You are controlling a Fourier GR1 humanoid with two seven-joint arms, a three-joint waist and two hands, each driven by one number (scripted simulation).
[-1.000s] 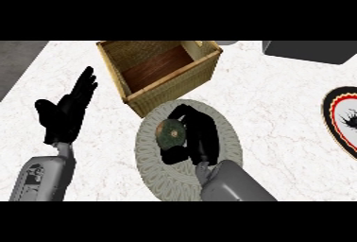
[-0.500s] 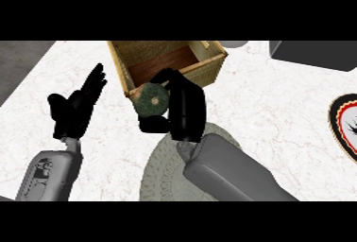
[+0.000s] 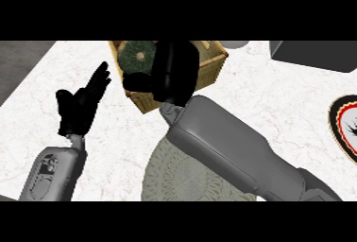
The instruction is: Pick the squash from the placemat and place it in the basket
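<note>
One view only, from the head. Top centre of the frame: we list a dark green ribbed round squash (image 3: 140,55) over the woven wooden basket (image 3: 213,59), our black right hand (image 3: 171,71) curled beside it, apparently grasping it. Left of centre: our black left hand (image 3: 80,106), fingers straight and relaxed, resting. Lower centre: the round grey-green woven placemat (image 3: 174,177), partly under the right forearm. Right edge: a red-rimmed decorated plate (image 3: 347,125). Risk, as we judge it: releasing near the basket's rim could let the squash catch there and roll out.
</note>
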